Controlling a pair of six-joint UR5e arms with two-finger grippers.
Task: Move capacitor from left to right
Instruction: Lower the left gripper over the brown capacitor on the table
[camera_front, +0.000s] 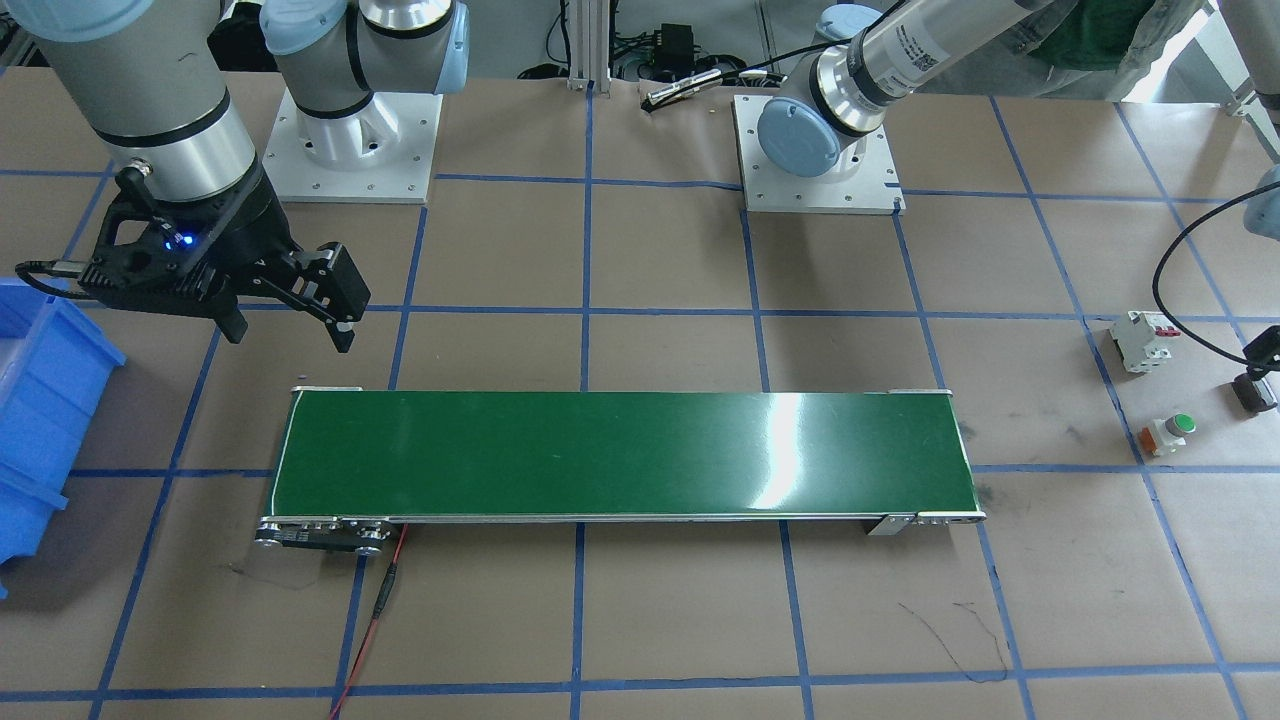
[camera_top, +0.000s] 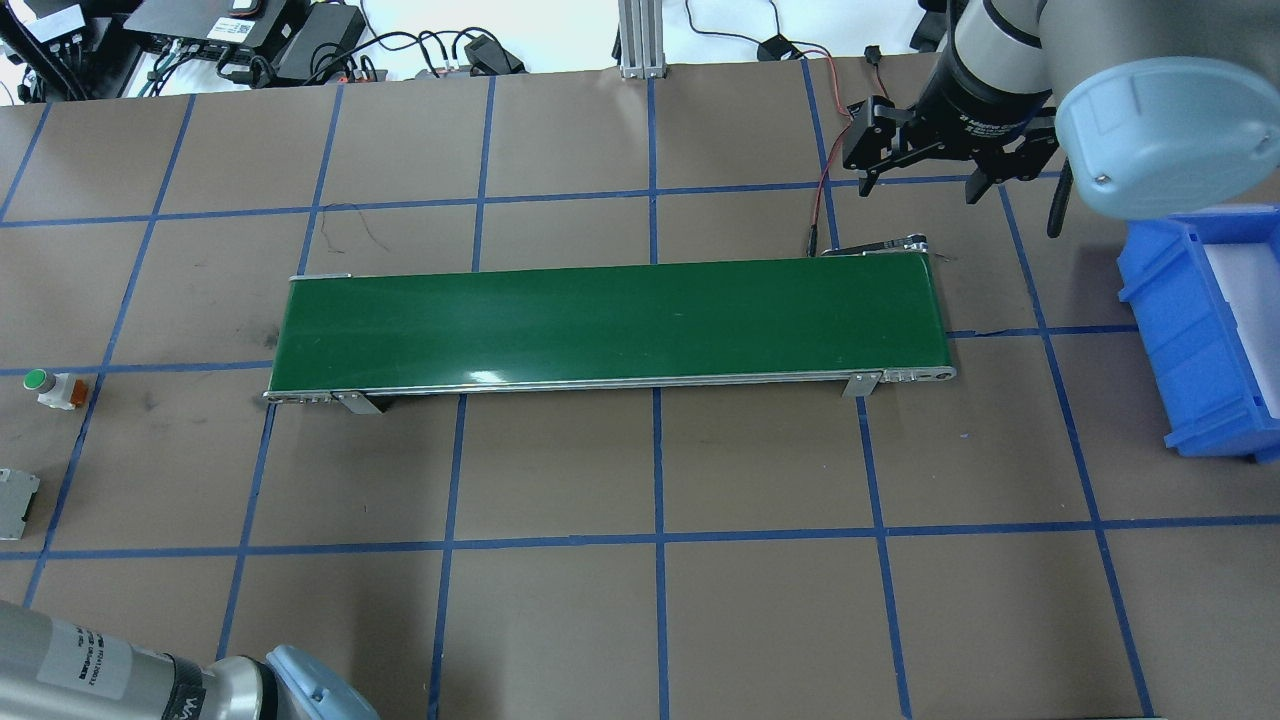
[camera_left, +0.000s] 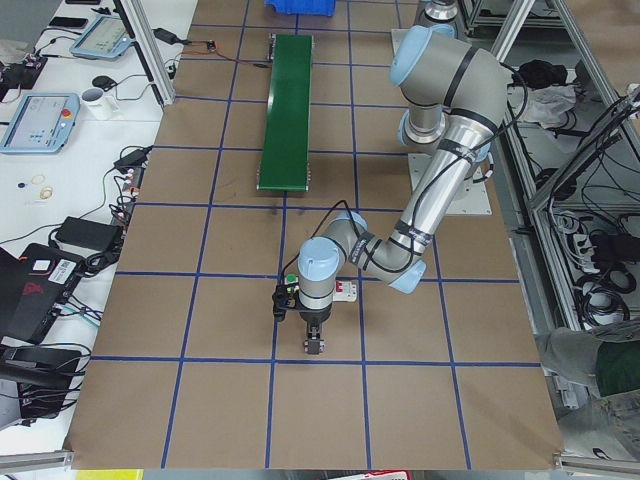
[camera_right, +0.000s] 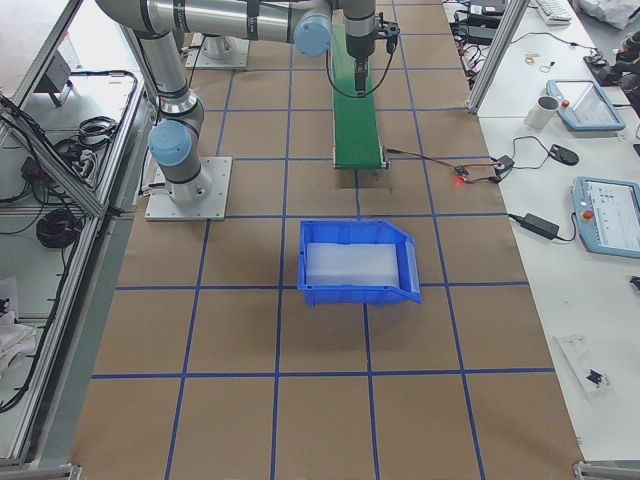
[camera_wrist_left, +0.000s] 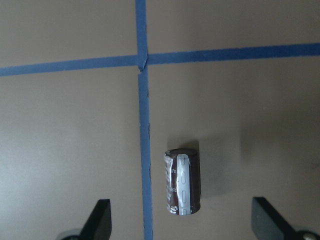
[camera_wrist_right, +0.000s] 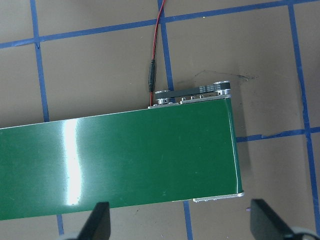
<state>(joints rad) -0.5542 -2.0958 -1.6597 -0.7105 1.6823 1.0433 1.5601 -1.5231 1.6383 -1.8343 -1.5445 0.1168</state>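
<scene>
The capacitor (camera_wrist_left: 183, 182), a stubby dark cylinder with a pale stripe, lies on the brown paper next to a blue tape line. It also shows at the right edge of the front-facing view (camera_front: 1254, 392). My left gripper (camera_wrist_left: 182, 222) is open over it, one finger on each side, and is not touching it. My right gripper (camera_front: 292, 335) is open and empty. It hovers by the far end of the green conveyor belt (camera_front: 620, 455), and shows from overhead (camera_top: 920, 190) and in its wrist view (camera_wrist_right: 181, 225).
A white breaker (camera_front: 1142, 341) and a green-topped push button (camera_front: 1168, 433) sit close to the capacitor. A blue bin (camera_top: 1210, 330) stands past the belt's far end, near my right arm. A red wire (camera_front: 385, 600) runs from the belt.
</scene>
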